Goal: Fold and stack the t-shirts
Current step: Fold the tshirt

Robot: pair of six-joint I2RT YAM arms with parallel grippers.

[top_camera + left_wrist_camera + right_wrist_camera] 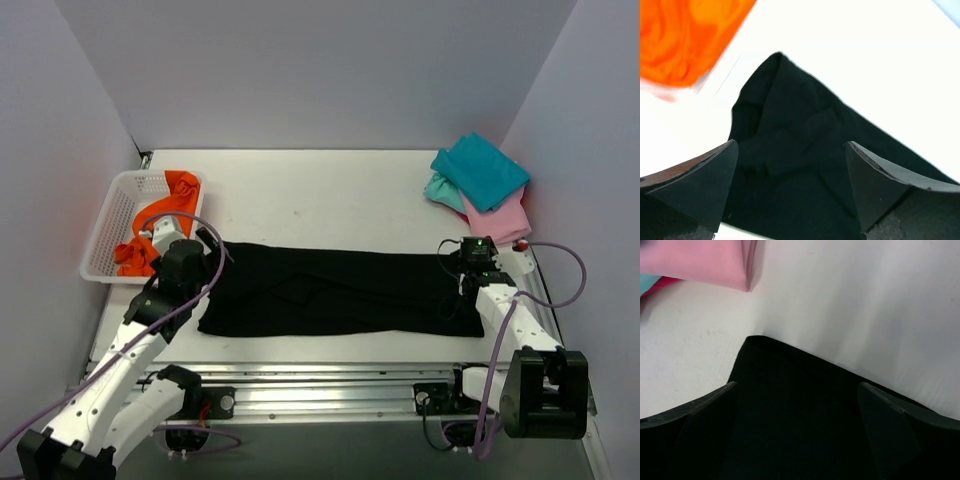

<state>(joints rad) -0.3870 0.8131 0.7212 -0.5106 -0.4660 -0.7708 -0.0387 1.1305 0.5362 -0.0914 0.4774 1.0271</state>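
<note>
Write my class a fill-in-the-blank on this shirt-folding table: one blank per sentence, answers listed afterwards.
1. The orange t-shirt lies in the white mesh ____.
2. The long t-shirt stretched between the left gripper and the right gripper is ____ in colour.
3. The top t-shirt of the folded stack at the back right is ____ in colour.
Missing words: basket; black; teal.

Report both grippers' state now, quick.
Left gripper: open, holding nothing, over the black t-shirt's left end.
Right gripper: open, holding nothing, over its right end.
</note>
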